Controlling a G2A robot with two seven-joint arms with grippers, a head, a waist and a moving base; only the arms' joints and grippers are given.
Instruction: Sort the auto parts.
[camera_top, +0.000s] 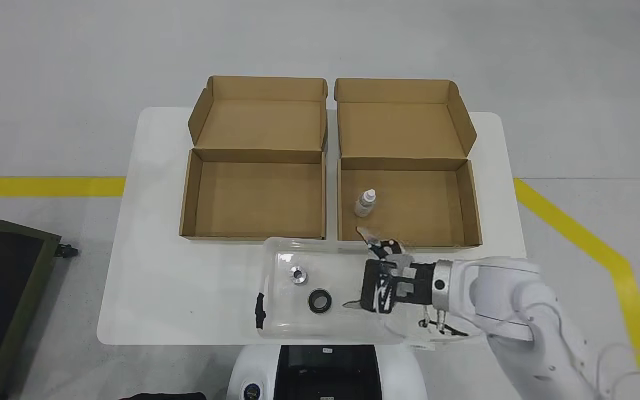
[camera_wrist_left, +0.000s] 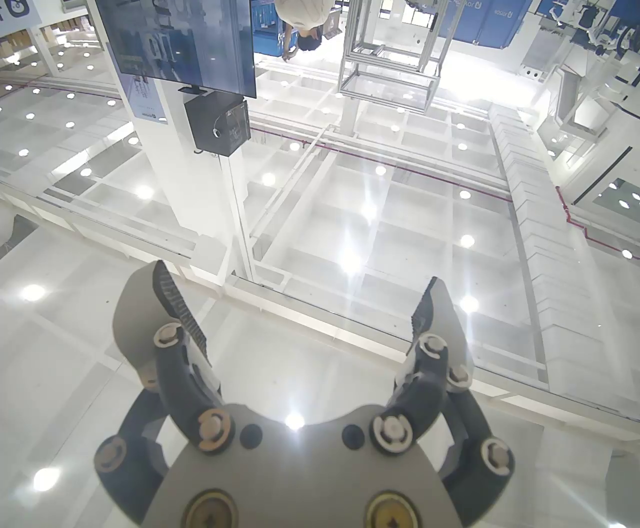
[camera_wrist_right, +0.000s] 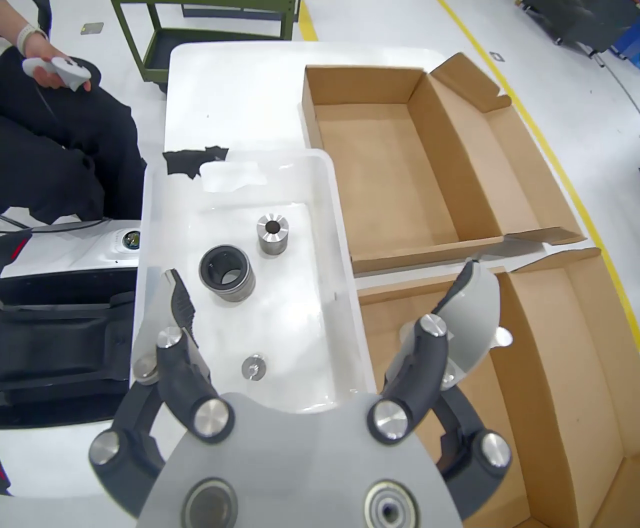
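My right arm lay across the near right part of the white table (camera_top: 160, 260), the forearm level and the wrist turned toward my left. The right gripper (camera_wrist_right: 320, 272) hung above the right end of the clear bin (camera_wrist_right: 341, 235). Its fingers were spread wide and held nothing. One finger was over the bin near its near rim, and the other was out past the far rim, over the front wall of the right cardboard box (camera_top: 430, 205).

The parts sat loose in the bin, none of them touched:
- a black ring (camera_wrist_right: 226, 272) stood upright near the middle;
- a silver cylinder (camera_wrist_right: 272, 233) with a hole in its top stood just beyond the ring, toward the bin's left end;
- a small silver piece (camera_wrist_right: 254, 367) lay close under my open fingers.

A small white bottle (camera_top: 366, 203) lay inside the right box near its left wall. The left cardboard box (camera_top: 255, 200) stood just beside the right one, with its flap open.

My left gripper (camera_wrist_left: 296, 274) pointed up at the ceiling — fingers wide apart, gripping nothing.
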